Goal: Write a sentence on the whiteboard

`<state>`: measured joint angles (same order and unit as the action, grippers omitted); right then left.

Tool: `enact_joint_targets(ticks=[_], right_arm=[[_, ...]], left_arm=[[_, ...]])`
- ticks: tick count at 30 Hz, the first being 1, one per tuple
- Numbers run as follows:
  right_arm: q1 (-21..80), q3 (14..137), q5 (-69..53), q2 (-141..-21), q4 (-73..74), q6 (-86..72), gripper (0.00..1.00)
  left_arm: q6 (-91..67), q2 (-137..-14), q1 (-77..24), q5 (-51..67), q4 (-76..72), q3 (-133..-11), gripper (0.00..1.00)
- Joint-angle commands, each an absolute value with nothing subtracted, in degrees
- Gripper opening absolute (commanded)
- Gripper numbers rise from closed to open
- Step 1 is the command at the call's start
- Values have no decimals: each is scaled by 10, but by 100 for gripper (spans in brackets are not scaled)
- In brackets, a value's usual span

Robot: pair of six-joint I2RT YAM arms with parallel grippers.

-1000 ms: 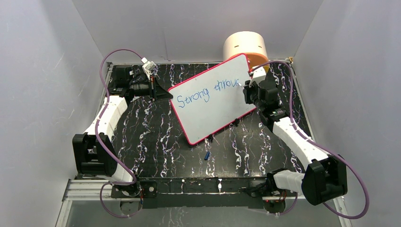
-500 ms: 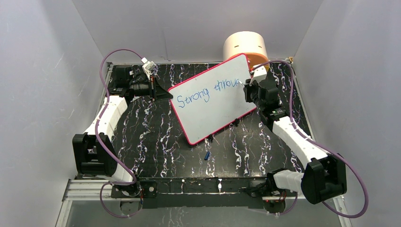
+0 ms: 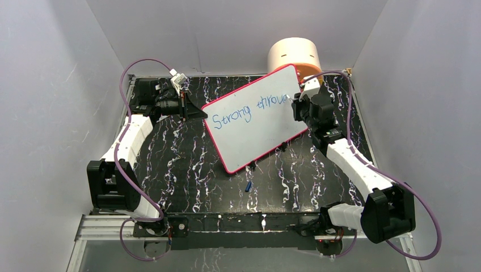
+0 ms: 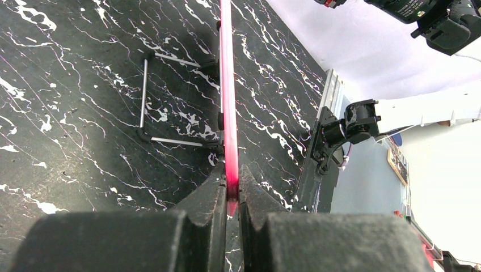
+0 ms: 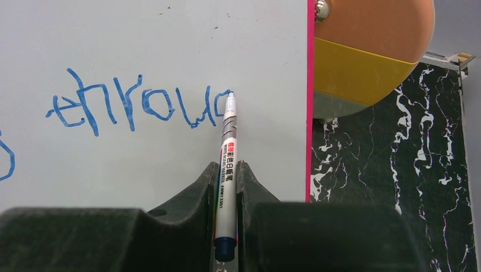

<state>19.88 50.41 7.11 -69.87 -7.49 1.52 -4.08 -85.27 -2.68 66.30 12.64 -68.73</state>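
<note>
The whiteboard [image 3: 255, 122], white with a pink-red frame, stands tilted on the black marbled table. Its blue sentence [image 3: 247, 110] reads "Strong throu" plus a started letter; the right wrist view shows "throu" [image 5: 136, 105] and that started letter. My left gripper [image 3: 187, 107] is shut on the board's left edge; the left wrist view shows its jaws clamped on the red frame [image 4: 228, 113]. My right gripper [image 3: 296, 105] is shut on a white marker [image 5: 227, 164], whose tip [image 5: 230, 97] touches the board at the last letter.
A cream cylinder with an orange-yellow base [image 3: 295, 56] stands just behind the board's far right corner, also in the right wrist view [image 5: 368, 45]. A blue marker cap [image 3: 248, 186] lies on the table in front of the board. Grey walls enclose the table.
The marker tip has moved slightly along the board's right end, adding a stroke after "throu". The left gripper and the board have not moved.
</note>
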Motion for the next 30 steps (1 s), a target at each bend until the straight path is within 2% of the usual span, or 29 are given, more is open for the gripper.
enact_joint_targets(ticks=[1,30], right_arm=[[196,538,68,-700,-97,18,0],[195,486,54,-685,-41,7,0]], left_arm=[[-39,-825,-26,697,137,-690,0],[-37,-824,-29,695,139,-691,0]])
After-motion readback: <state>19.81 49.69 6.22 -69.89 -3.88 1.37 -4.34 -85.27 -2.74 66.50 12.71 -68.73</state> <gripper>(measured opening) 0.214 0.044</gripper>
